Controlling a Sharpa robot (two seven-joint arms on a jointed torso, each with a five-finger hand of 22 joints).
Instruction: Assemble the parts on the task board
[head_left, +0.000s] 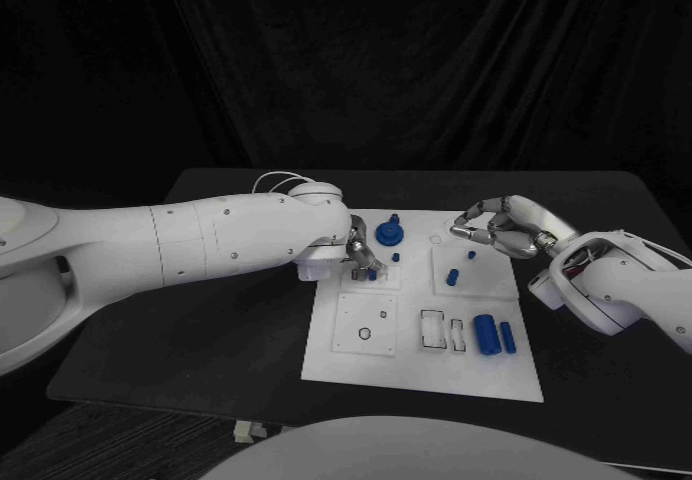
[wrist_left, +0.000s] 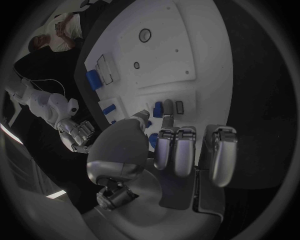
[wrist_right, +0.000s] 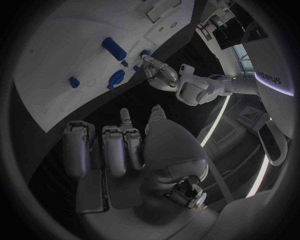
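Fingers (head_left: 366, 262) of left hand (head_left: 358, 252) touch a blue part (head_left: 375, 270).

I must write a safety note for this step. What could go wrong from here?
1. The left hand works among small blue parts at the board's far end; a stray finger may knock one over.
2. The right hand hovers at the far right corner; if both hands reach inward, they may collide.
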